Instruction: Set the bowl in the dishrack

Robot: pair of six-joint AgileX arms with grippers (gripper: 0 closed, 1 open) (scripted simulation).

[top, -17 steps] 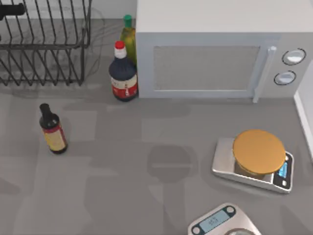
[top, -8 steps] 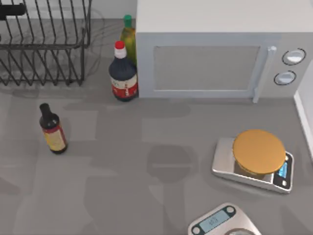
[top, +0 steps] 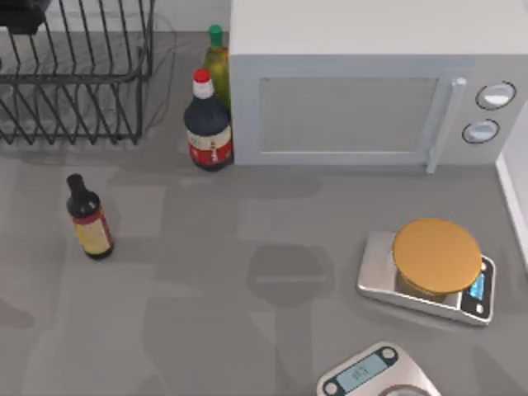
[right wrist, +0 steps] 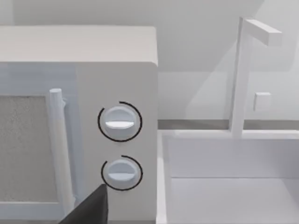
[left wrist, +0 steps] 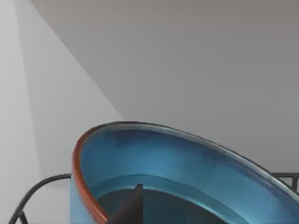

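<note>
Left arm is reaching in at the top view's far left top corner, a dark bit of it poking over the dishrack. In the left wrist view one dark finger is sitting inside the bowl, against the inner wall near the reddish-brown rim. So the left jaws are pinching the bowl's rim, though the outer finger is hidden and how far apart the jaws stand can't be told. Bowl is being held tilted, its opening facing partly toward the wrist camera, with the rim running as a slanted oval across that view. Black rack rods are curving just beside the bowl's lower edge, and more are peeking out past its other side; touching or not, can't tell. Pale wall is standing behind.

Moving right on the grey worktop: a small dark bottle is standing alone, upright. A dark red-capped bottle and a green-capped bottle are standing just beside the white microwave. A silver scale with a golden-orange disc is sitting toward the right, and a second scale is sitting at the bottom edge.

Right arm is idling, its wrist camera facing the microwave's two knobs; a dark fingertip is showing, and whether the right jaws are apart or together can't be told.
</note>
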